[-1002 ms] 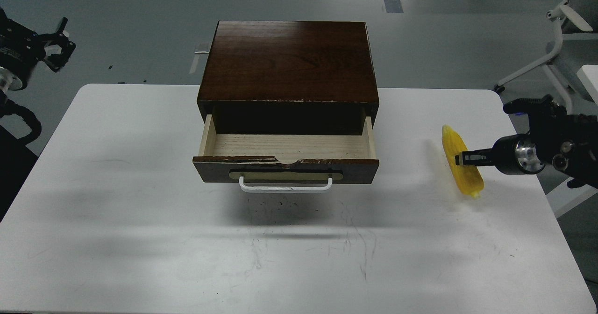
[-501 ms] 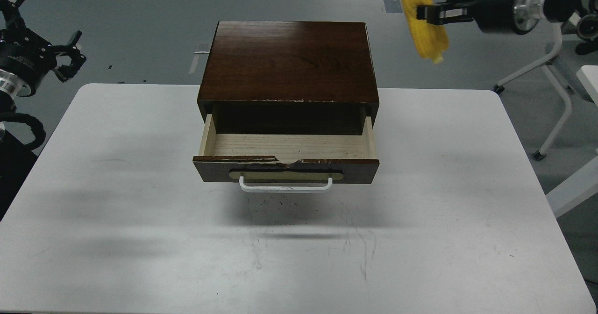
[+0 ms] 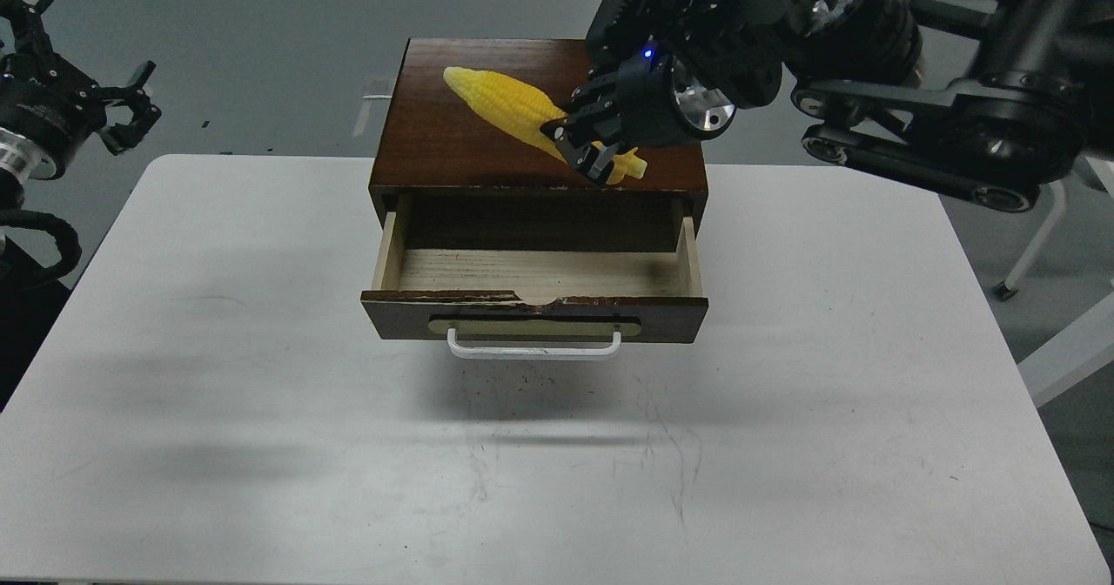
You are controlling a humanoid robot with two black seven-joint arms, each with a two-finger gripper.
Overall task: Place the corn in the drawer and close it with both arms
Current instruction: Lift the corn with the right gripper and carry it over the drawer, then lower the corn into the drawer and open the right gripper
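Note:
The yellow corn (image 3: 509,108) is held in the air over the dark brown cabinet top, its tip pointing left. My right gripper (image 3: 581,143) is shut on the corn's thick end, above the back right of the open drawer (image 3: 535,282). The drawer is pulled out, its pale wood inside is bare, and its white bar handle (image 3: 533,347) faces me. My left gripper (image 3: 130,102) hangs off the table's far left edge, away from the drawer; its prongs look spread and hold nothing.
The dark brown cabinet (image 3: 540,115) stands at the back middle of the white table (image 3: 261,446). My right arm's thick links (image 3: 940,132) reach across the upper right. White chair legs (image 3: 1036,254) stand off the table's right edge.
My right gripper has carried the corn from the table's right side up and then left over the cabinet. The corn has turned to lie nearly level. The left arm barely moved.

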